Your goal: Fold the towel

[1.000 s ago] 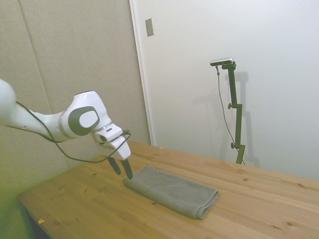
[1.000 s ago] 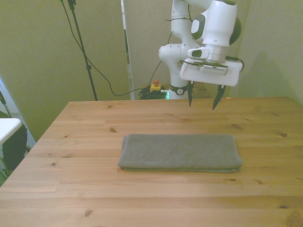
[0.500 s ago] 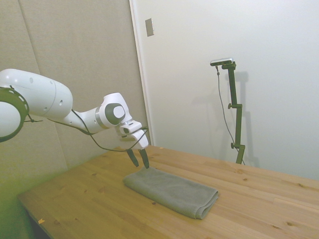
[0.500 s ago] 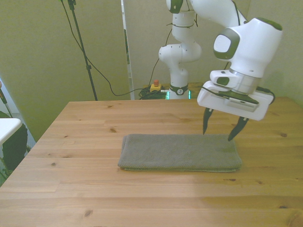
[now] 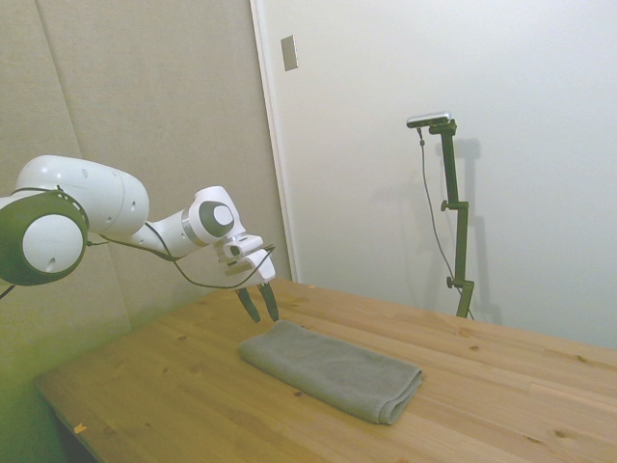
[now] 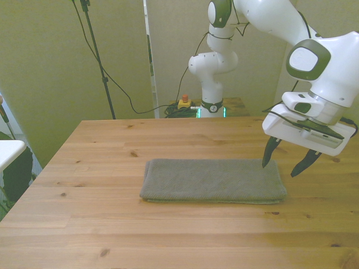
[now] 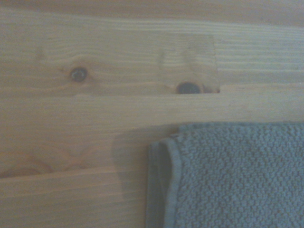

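The towel (image 6: pixel 212 180) lies flat on the wooden table as a long grey-green folded strip, also seen from the side (image 5: pixel 333 369). My gripper (image 6: pixel 285 164) hovers open just above the towel's end at the front view's right, with one fingertip over the towel's far corner and the other past its edge. From the side, the gripper (image 5: pixel 257 304) hangs a little above the towel's far-left end with nothing between its fingers. The wrist view shows a corner of the towel (image 7: pixel 228 175) with layered hems on bare wood.
The wooden table (image 6: pixel 101 224) stretches wide around the towel. A red-topped button box (image 6: pixel 183 102) and cables sit behind the table's far edge by the robot base. A white object's edge (image 6: pixel 8 151) shows at the front view's left.
The gripper has travelled toward the front view's right and slightly lower, from above the towel's right part to its right end. The towel has not moved.
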Robot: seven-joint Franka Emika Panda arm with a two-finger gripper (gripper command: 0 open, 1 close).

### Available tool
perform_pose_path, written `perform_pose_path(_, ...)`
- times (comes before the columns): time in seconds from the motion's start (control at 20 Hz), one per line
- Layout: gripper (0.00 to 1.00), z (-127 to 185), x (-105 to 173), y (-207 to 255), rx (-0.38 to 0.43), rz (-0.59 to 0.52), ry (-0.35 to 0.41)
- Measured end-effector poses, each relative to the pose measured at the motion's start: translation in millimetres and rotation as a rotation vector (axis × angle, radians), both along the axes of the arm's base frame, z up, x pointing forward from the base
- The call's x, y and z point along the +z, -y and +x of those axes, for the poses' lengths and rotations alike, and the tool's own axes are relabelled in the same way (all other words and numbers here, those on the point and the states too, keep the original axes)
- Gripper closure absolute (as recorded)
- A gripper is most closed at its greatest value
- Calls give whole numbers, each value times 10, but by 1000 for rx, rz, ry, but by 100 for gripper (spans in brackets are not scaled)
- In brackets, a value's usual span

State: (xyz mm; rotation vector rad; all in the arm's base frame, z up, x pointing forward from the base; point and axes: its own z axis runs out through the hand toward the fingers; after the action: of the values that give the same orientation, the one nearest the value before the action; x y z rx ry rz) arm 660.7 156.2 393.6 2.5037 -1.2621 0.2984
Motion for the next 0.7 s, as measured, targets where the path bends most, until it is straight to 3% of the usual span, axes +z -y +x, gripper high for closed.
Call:
perform_pose_path(0.3, 0, -130, -154, -220, 15, -67, -39)
perform_pose_path(0.7, 0, -137, -407, -130, 10, -103, -59)
